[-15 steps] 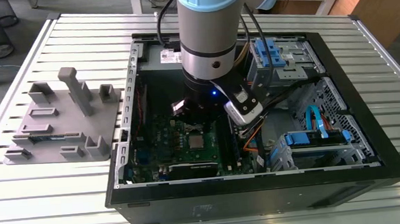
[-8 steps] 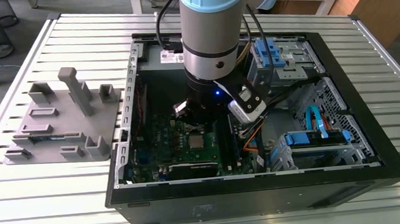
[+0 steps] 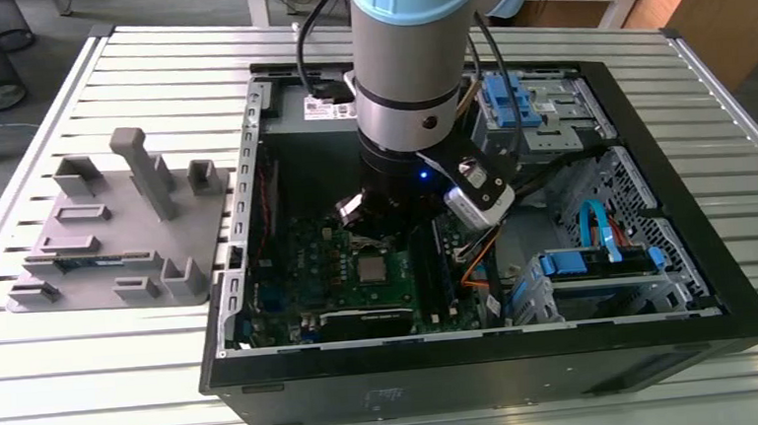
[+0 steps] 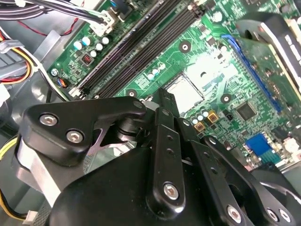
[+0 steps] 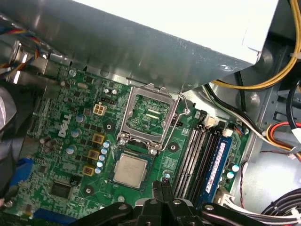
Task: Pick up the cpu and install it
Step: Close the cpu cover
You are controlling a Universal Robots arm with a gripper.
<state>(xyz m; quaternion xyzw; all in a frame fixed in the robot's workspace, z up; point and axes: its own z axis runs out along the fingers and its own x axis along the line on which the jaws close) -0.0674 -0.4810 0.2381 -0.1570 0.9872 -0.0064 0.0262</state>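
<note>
Hovering my tool (image 5: 162,188) low inside the open computer case (image 3: 494,363), which sits mid-bench (image 3: 126,386), right above the green board (image 5: 56,155). The tips look pinched together with nothing between them, so I'd call it closed and empty. The cpu (image 5: 130,169) lies flat in its socket (image 5: 151,162) around the middle of the board, close to my fingertips but not touching them. The metal frame (image 5: 148,117) that clamps it is swung open right beside it, lever up, so nothing is pinning the chip.

That's my worry. If the closed tips nudge it, the chip could skew in the socket and bend the pins. The raised frame and lever are also close enough to snag the tool.
</note>
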